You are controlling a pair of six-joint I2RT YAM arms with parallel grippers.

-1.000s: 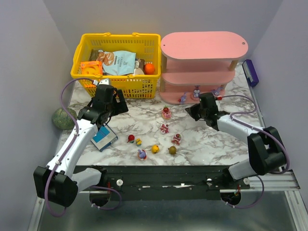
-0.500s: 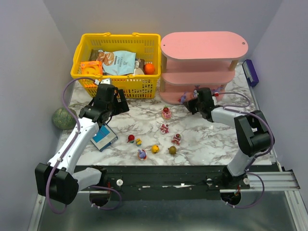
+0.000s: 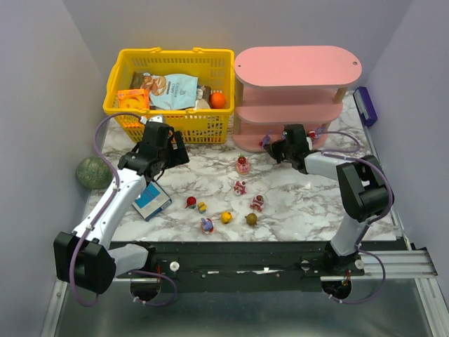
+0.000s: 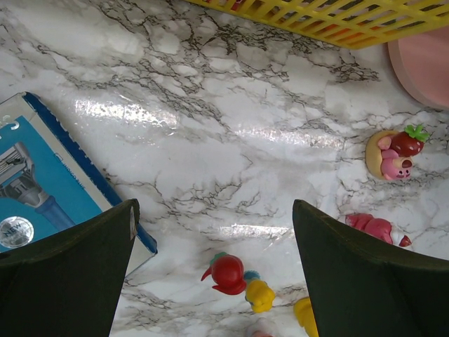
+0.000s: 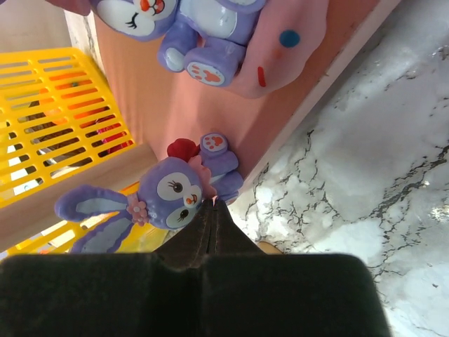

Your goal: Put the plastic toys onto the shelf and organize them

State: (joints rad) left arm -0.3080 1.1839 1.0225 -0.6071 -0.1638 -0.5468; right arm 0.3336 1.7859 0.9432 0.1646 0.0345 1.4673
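Note:
The pink three-tier shelf [image 3: 298, 67] stands at the back right. Purple bunny toys sit on its bottom board [image 5: 175, 91]. My right gripper [image 3: 271, 147] is shut and empty, its tip [image 5: 214, 203] touching one purple bunny [image 5: 172, 193] at the board's edge; another bunny [image 5: 193, 28] sits further along. My left gripper [image 3: 163, 144] is open and empty above the table [image 4: 214, 210]. Loose toys lie mid-table: a strawberry-topped pink one [image 3: 243, 166], two pink ones [image 3: 240, 187], a red one [image 3: 191, 202] and small yellow, purple and olive ones [image 3: 226, 217].
A yellow basket [image 3: 168, 91] of snack packets stands left of the shelf. A blue razor box [image 3: 151, 201] lies under my left arm. A green speckled ball [image 3: 92, 173] sits on the table's left edge. A purple object [image 3: 365, 105] lies right of the shelf.
My right gripper has moved back and left from the table to the shelf's bottom board, reaching the purple bunny. My left arm has barely shifted.

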